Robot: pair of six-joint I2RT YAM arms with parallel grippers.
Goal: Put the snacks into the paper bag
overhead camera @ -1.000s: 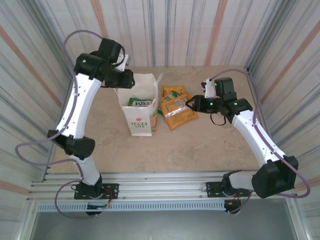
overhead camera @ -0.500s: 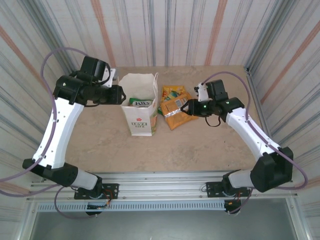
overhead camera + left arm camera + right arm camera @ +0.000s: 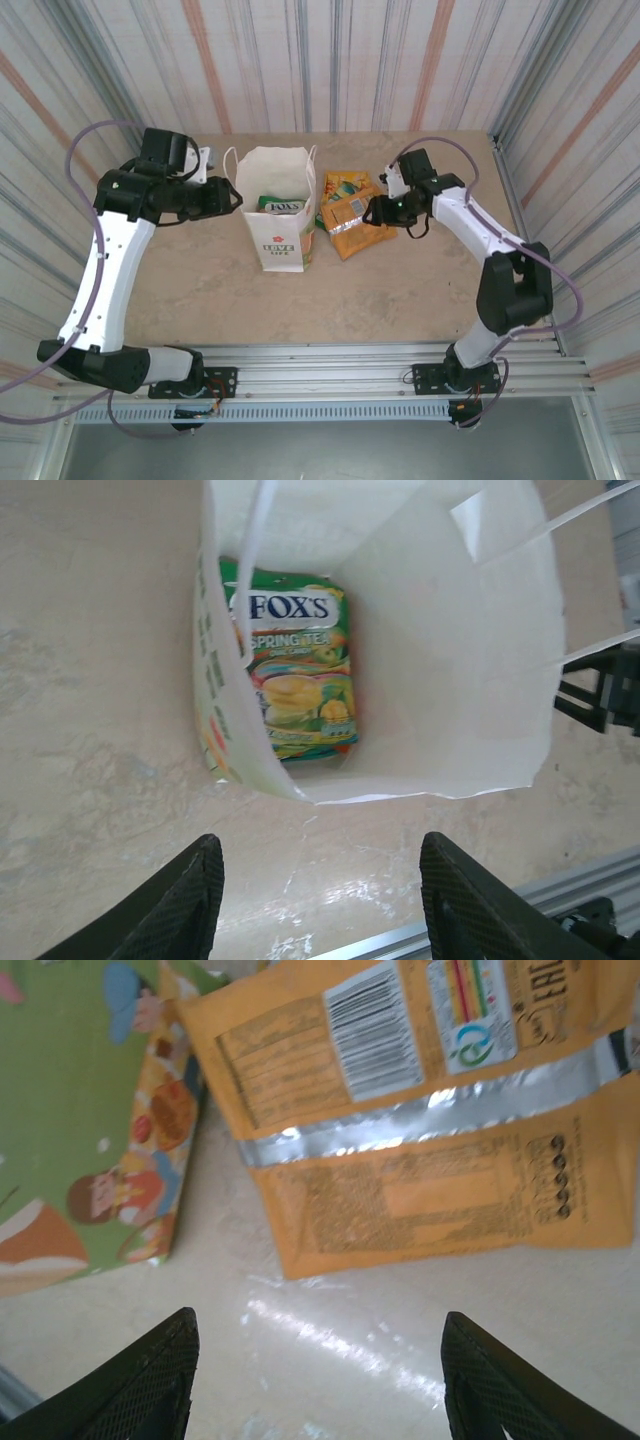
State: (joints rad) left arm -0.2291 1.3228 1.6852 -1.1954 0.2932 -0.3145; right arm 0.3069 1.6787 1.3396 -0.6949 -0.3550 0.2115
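One worry: left gripper (image 3: 320,900) and right gripper (image 3: 315,1380) both gape empty, and the right might skid that slick orange packet (image 3: 420,1190) instead of pinching it.

The bag (image 3: 450,680) was matt white paper; the snacks (image 3: 400,1190) were glossy foil; the bench (image 3: 380,1350) was smooth, faintly shiny.
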